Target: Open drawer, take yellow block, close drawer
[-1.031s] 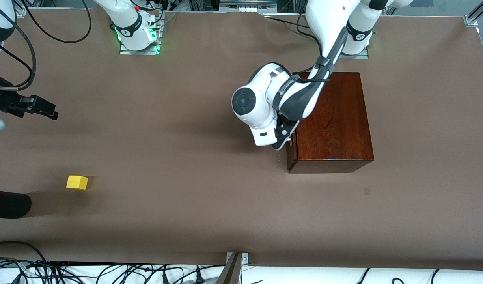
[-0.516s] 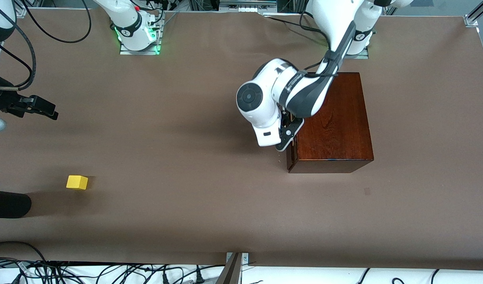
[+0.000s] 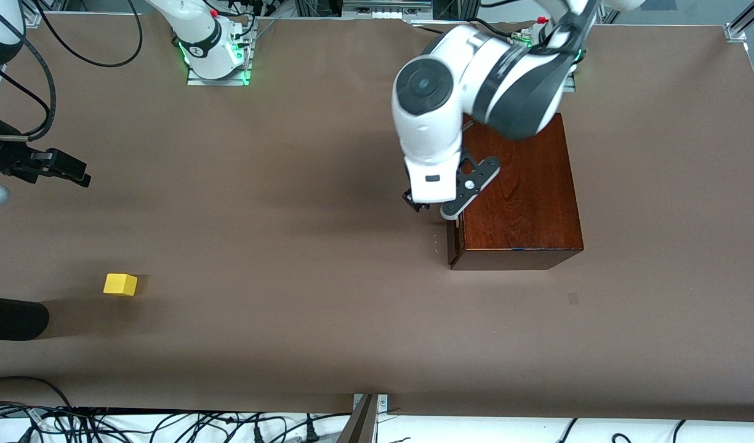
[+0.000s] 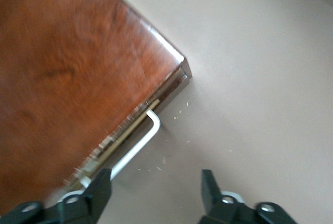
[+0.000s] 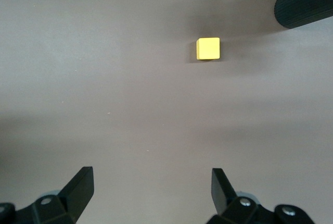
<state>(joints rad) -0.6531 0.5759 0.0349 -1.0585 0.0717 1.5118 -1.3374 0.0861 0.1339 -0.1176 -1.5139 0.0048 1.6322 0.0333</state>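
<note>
Front view shows the drawer shut, or very nearly so, in the glossy dark reddish-brown wooden box, which stands toward the left arm's end of the table, nearer the edge where the arm bases stand than the edge by the front camera. The drawer's front faces the right arm's end of the table. In the left wrist view its white bar handle runs along that front, with a thin pale line between front and box top; the blur there leaves it unclear whether this is a slight gap.

The left gripper hangs over the table just in front of the drawer, by the box's upper edge. Its fingers stand apart, one beside the handle's end, and grip nothing.

The yellow block sits on the bare table near the right arm's end, well apart from the box and closer to the front camera's edge.

The right gripper waits in the air over that end of the table, fingers spread wide and empty, with the block in its wrist view. A dark cylindrical object pokes in from the table's edge beside the block.
</note>
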